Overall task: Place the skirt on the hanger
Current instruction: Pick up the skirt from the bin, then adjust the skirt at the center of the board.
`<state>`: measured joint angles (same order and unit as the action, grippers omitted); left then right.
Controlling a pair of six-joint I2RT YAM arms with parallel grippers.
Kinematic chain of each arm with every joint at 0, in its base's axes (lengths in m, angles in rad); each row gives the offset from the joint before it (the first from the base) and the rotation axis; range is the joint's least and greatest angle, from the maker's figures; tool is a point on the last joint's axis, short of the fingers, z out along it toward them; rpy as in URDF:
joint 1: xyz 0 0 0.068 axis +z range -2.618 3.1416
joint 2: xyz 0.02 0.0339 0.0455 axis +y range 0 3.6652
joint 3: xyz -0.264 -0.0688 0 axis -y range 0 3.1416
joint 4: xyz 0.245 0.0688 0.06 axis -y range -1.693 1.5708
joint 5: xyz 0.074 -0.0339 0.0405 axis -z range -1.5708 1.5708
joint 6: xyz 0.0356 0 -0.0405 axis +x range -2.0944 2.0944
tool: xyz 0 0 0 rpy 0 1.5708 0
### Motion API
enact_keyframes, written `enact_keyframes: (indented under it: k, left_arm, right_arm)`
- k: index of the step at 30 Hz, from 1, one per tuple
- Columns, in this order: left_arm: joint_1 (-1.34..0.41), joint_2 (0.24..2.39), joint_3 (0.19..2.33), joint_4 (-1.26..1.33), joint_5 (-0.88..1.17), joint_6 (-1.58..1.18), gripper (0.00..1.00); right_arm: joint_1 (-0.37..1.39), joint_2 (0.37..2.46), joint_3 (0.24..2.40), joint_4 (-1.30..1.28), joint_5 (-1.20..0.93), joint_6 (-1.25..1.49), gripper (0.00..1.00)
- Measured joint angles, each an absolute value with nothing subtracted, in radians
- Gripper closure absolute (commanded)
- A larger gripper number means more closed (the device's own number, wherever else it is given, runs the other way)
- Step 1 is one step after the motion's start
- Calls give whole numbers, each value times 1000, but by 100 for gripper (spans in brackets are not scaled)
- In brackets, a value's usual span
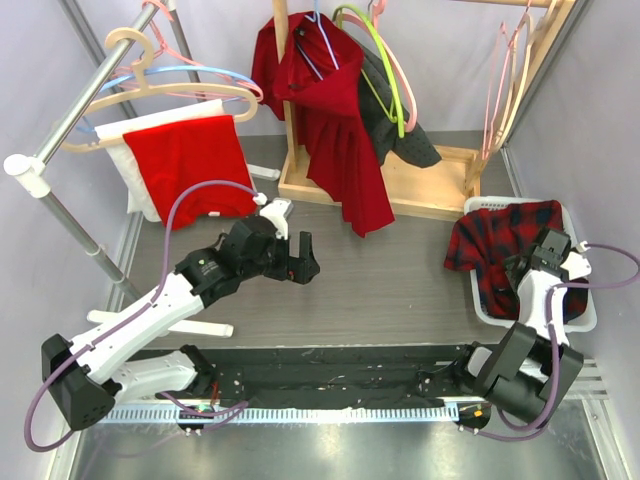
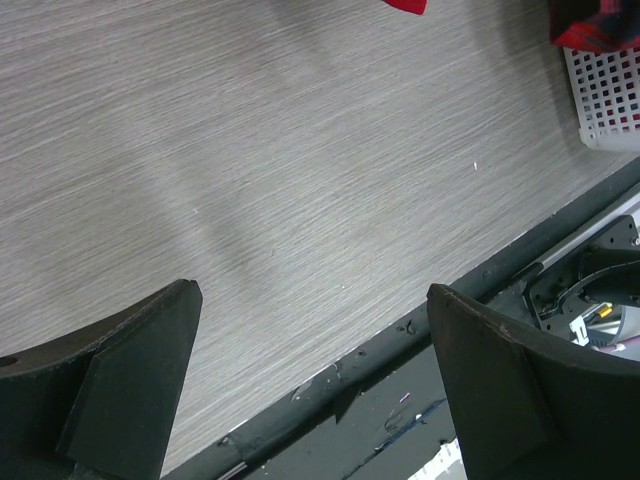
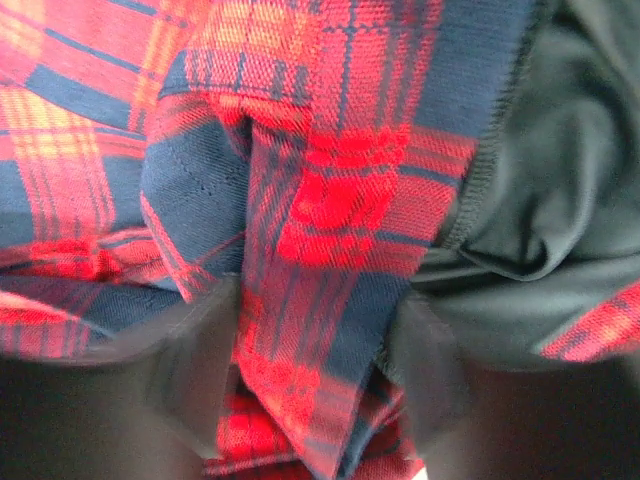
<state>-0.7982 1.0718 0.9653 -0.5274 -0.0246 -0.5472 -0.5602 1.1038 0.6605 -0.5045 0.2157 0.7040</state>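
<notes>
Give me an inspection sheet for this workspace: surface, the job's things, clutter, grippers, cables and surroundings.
Surface: grey wood-grain table.
Job's things: plaid skirt bunched in the white basket at the right; hangers on the metal rail at the left.
Clutter: red cloth draped on that rail; red dress and grey garment hanging on the wooden rack.
Grippers: left gripper open and empty above the table; right gripper down in the basket with a fold of skirt between its fingers, grip not confirmed.
Cables: purple cable looping off each arm.
Surroundings: pale walls; nothing else seen.
</notes>
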Motion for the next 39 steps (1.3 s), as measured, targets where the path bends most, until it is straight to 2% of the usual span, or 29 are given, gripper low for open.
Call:
enact_keyframes:
  k: [2, 3, 4, 8, 12, 17, 30, 39]
  left_arm:
    - [-798, 1069, 965, -527, -25, -550, 0]
    - [-798, 1069, 965, -527, -25, -551, 0]
    - [-798, 1069, 965, -528, -25, -551, 0]
    - [-798, 1067, 965, -527, -27, -551, 0]
    - [-798, 1053, 965, -527, -38, -551, 0]
    - [-798, 1049, 971, -536, -46, -550, 0]
    - [-798, 1032, 1007, -550, -107, -549, 0]
    - [-798, 1033, 1066, -560, -160, -538, 0]
  right_arm:
    - [-561, 1127, 653, -485, 200, 705, 85]
    - [-561, 1130, 653, -482, 192, 710, 98]
    - [-562, 1129, 654, -482, 186, 704, 99]
    - [-565, 1100, 697, -533, 168, 703, 99]
    - [-565, 1018, 826, -608, 142, 708, 99]
    - [-565, 960, 1048, -674, 47, 742, 99]
    - [-555, 1018, 1644, -864, -254, 698, 99]
    - [-378, 1055, 1757, -926, -473, 616, 99]
